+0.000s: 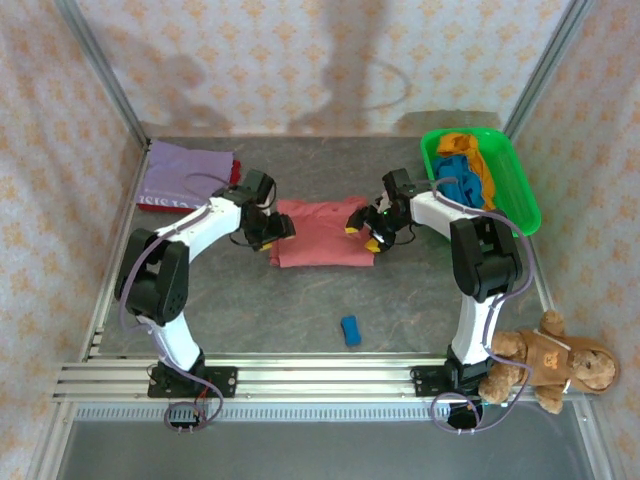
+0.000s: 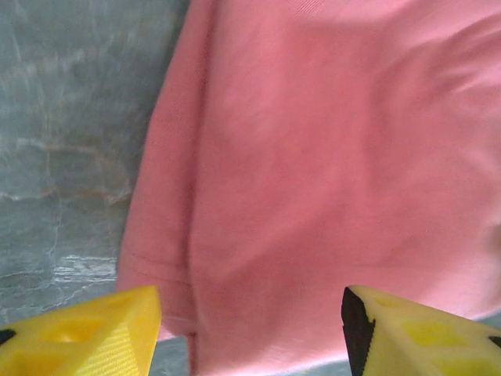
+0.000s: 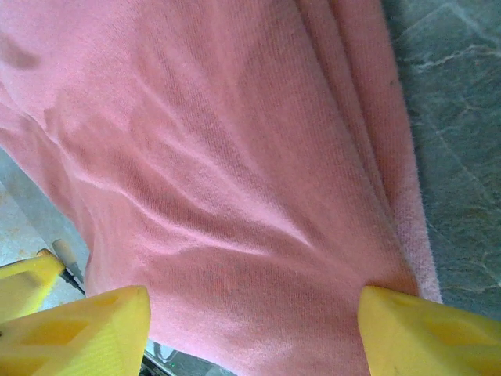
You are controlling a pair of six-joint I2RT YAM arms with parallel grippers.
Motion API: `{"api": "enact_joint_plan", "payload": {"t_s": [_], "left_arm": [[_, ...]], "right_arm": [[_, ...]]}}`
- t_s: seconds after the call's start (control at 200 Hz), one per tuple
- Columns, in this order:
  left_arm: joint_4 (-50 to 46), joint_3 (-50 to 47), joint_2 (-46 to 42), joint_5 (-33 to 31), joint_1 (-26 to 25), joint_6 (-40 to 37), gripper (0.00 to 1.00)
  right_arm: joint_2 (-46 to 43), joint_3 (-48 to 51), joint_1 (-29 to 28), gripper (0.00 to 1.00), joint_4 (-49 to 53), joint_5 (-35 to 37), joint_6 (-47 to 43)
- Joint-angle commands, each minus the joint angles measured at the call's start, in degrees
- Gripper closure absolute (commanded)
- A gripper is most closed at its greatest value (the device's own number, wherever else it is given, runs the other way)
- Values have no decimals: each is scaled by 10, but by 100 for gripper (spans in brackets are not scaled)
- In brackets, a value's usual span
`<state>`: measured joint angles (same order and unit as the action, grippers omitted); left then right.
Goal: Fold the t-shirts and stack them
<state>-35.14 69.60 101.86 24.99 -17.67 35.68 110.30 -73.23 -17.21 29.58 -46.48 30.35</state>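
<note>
A salmon-pink t-shirt (image 1: pixel 322 234) lies folded into a rectangle in the middle of the table. My left gripper (image 1: pixel 272 228) hangs over its left edge, jaws open, and in the left wrist view the pink cloth (image 2: pixel 329 157) spreads beyond the gap (image 2: pixel 250 329). At the shirt's right edge my right gripper (image 1: pixel 368 232) is also open, straddling wrinkled pink cloth (image 3: pixel 235 157) with its tips (image 3: pixel 254 329) close to the fabric. A folded lilac t-shirt (image 1: pixel 185 168) rests on a dark red one (image 1: pixel 165 203) at the back left. Blue (image 1: pixel 462 185) and orange (image 1: pixel 468 148) t-shirts lie bunched in the basket.
The green basket (image 1: pixel 520 190) stands at the back right, next to my right arm. A small blue block (image 1: pixel 350 330) lies on the table in front of the pink shirt. A brown teddy bear (image 1: pixel 550 365) sits at the near right corner. Metal frame posts line both sides.
</note>
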Motion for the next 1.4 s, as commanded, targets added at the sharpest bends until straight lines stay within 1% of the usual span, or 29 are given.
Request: {"api": "enact_joint_plan", "payload": {"t_s": [0.0, 0.13, 0.2, 0.32, 0.42, 0.491, 0.606, 0.696, 0.801, 0.891, 1.081, 1.141, 1.196, 1.236, 1.276, 1.321, 1.351, 1.391], "left_arm": [[32, -8, 16, 12, -2, -17, 36], [26, -14, 35, -8, -1, -35, 37], [39, -21, 44, 1, 1, -35, 39], [84, -34, 50, 43, 4, -19, 50], [97, -34, 45, 55, 4, -11, 58], [92, -31, 38, 53, 4, -14, 64], [70, -18, 19, 46, 4, -14, 67], [47, -2, 2, 41, 4, -13, 73], [31, 14, -11, 53, 4, -7, 78], [19, 28, -16, 66, 4, 2, 79], [21, 34, -23, 99, 1, 26, 80], [42, 26, -20, 118, -1, 36, 81], [83, 7, -18, 138, -2, 54, 83], [90, 0, -15, 141, -2, 60, 83], [59, 6, -13, 117, -2, 43, 82], [-2, 26, -14, 59, -3, 11, 72], [-36, 39, -16, 16, -4, -9, 63], [-63, 44, -21, -27, -3, -30, 58]], "right_arm": [[-25, 6, 3, 30, 28, 10, -15], [-25, 10, 3, 30, 27, 10, -16], [-23, 11, 3, 30, 26, 6, -16], [-19, 13, 3, 30, 25, 7, -17], [-18, 13, 3, 30, 25, 6, -18], [-16, 13, 3, 30, 26, 6, -19], [-13, 13, 4, 30, 29, 6, -22], [-11, 13, 4, 30, 28, 6, -23], [-7, 12, 4, 30, 29, 6, -24], [-4, 10, 4, 30, 28, 6, -25], [2, 2, 3, 30, 34, 10, -28], [4, 1, 4, 30, 34, 9, -29], [5, 0, 3, 30, 34, 10, -30], [6, 0, 5, 30, 36, 10, -31], [7, 0, 5, 30, 37, 10, -31], [6, -1, 4, 30, 37, 10, -33], [7, 1, 5, 30, 37, 9, -33], [8, 0, 5, 30, 38, 9, -33]]}}
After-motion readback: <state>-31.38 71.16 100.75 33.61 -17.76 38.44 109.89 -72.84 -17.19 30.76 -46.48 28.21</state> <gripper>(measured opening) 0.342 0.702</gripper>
